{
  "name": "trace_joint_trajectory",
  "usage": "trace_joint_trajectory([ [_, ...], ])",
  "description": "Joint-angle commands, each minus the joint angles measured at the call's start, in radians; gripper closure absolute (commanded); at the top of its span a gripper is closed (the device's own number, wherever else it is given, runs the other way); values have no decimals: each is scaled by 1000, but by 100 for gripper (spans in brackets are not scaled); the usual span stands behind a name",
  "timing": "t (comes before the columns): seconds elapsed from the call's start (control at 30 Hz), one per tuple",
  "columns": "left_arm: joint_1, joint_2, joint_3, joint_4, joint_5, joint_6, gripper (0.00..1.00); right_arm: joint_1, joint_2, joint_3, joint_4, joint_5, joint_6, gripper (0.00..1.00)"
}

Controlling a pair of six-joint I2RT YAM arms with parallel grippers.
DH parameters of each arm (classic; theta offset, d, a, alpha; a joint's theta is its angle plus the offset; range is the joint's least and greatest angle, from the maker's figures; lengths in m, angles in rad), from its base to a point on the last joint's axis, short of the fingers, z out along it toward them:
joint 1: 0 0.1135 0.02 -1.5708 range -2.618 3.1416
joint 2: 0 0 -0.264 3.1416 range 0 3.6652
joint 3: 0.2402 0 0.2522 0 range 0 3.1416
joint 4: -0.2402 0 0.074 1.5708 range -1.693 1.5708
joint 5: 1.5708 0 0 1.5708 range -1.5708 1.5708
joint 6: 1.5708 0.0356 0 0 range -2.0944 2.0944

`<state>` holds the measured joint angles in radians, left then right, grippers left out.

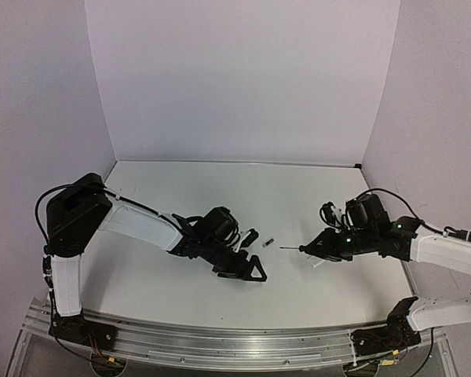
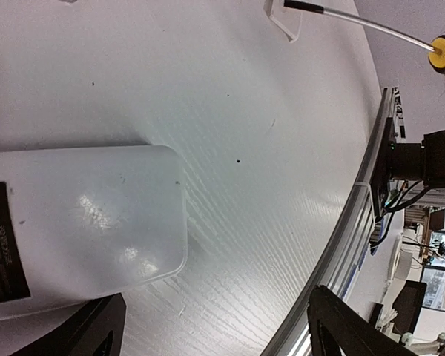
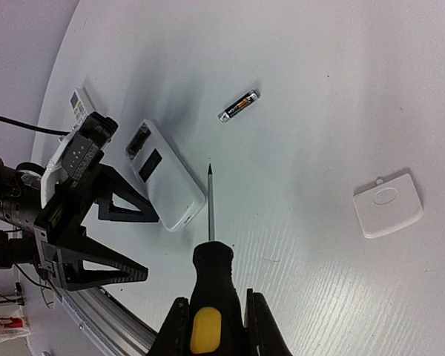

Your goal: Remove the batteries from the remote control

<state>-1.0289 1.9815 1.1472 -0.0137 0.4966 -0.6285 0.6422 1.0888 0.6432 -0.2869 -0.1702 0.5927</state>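
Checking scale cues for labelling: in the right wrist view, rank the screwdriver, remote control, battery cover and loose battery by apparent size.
Largest to smallest:
1. screwdriver, but it is nearest the camera, so its lead is unsure
2. remote control
3. battery cover
4. battery

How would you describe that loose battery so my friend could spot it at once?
Look at the middle of the white table. Just beyond the tip of the screwdriver held in the right gripper lies the battery. It is a small dark cylinder; the remote control and cover nearby are flat and white.
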Motion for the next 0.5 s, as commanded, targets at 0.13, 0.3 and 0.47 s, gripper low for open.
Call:
trace_joint_trajectory([
  [0.13,-8,69,111,67,51,-3,15,5,-57,-11,-54,57,8,100],
  [0.3,-9,-7,66,65,44,-9,14,5,-79,-8,-82,70,-9,100],
  [0.47,-8,-190,-15,-40,-80,6,14,6,-66,20,-98,30,-50,100],
])
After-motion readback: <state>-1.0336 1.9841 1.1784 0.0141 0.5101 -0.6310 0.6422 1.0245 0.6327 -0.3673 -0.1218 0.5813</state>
